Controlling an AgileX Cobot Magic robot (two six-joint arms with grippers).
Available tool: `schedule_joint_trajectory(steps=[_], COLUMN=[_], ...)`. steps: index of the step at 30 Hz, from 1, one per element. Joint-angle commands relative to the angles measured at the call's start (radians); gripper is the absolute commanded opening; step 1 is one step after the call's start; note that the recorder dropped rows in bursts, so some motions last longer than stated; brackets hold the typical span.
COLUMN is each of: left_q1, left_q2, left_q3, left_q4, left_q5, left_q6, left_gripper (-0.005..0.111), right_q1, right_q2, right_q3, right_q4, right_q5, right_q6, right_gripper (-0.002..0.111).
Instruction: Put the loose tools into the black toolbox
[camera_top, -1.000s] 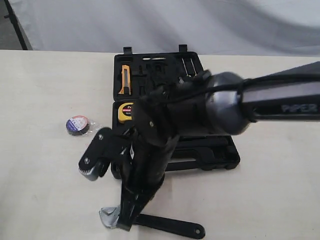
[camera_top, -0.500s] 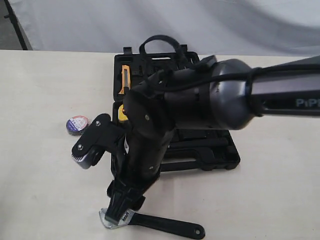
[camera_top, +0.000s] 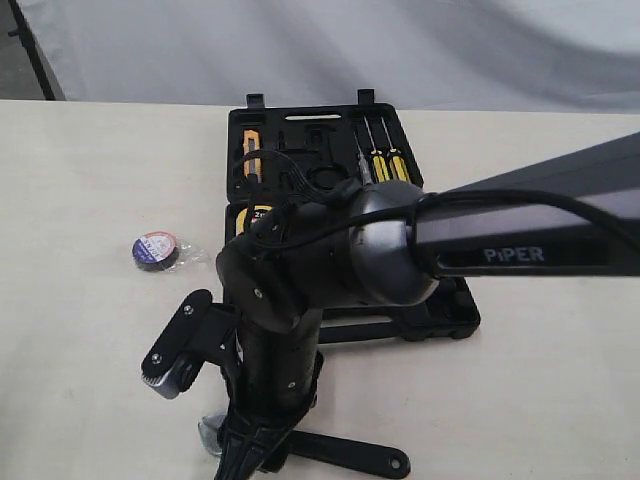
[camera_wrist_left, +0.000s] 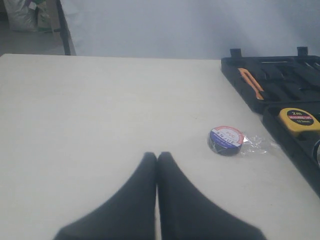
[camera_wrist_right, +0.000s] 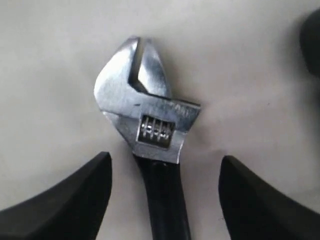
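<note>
The wrench (camera_top: 352, 457) lies under the spread right gripper (camera_top: 243, 462); the left gripper (camera_wrist_left: 157, 159) is pressed closed on nothing.

Exterior view: the wrench's matte black handle lies flat on the pale table (camera_top: 90, 380), with its steel head beneath the right gripper. Beyond, the moulded black toolbox (camera_top: 452, 318) sits open, holding a yellow tape measure (camera_top: 254, 221), an orange knife (camera_top: 250, 160) and yellow-handled screwdrivers (camera_top: 385, 165). Left wrist view: tapered black fingers (camera_wrist_left: 135, 200) meet tip to tip, and the glossy tape roll (camera_wrist_left: 226, 140) lies well ahead of them, toward the toolbox. Right wrist view: the fingers (camera_wrist_right: 75, 200) stand wide apart with the brushed-steel head and its knurled screw just ahead of their tips and the black handle between them, not touching it.
</note>
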Motion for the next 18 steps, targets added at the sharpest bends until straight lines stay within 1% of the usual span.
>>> schedule_joint_trajectory(steps=[1,2,3,4,7,8,13,16,18], left_q1=[0.003,0.003,0.003,0.003,0.003,0.003,0.003,0.003,0.003], left_q2=[-0.008,-0.008,-0.008,-0.008,-0.008,-0.008,-0.008,-0.008,-0.008], left_q3=[0.009,0.009,0.009,0.009,0.009,0.009,0.009,0.009,0.009], left_q4=[-0.014,-0.014,-0.014,-0.014,-0.014,-0.014,-0.014,-0.014,-0.014], left_q5=[-0.017,-0.017,-0.017,-0.017,-0.017,-0.017,-0.017,-0.017,-0.017], left_q6=[-0.01,-0.01,-0.01,-0.01,-0.01,-0.01,-0.01,-0.01,-0.01], left_gripper=[0.001,0.001,0.001,0.001,0.001,0.001,0.001,0.001,0.001], right_q1=[0.0,0.0,0.0,0.0,0.0,0.0,0.0,0.0,-0.002], right_q2=[0.04,0.052,0.063,0.073,0.099,0.105,0.087,0.034,-0.011], right_q3=[-0.002,-0.002,-0.002,-0.002,-0.002,-0.002,-0.006,-0.021,-0.038], right_q4=[-0.004,-0.004,-0.004,-0.008,-0.012,-0.012,-0.035,-0.049,-0.09], right_q5=[0.01,0.01,0.01,0.015,0.061,0.078,0.08,0.085,0.119], right_q6=[0.008,0.008,0.008,0.008,-0.02,-0.031,-0.044,-0.044,-0.046], right_gripper=[0.059,0.057,0.051,0.042,0.006,0.0,0.0,-0.001,-0.001])
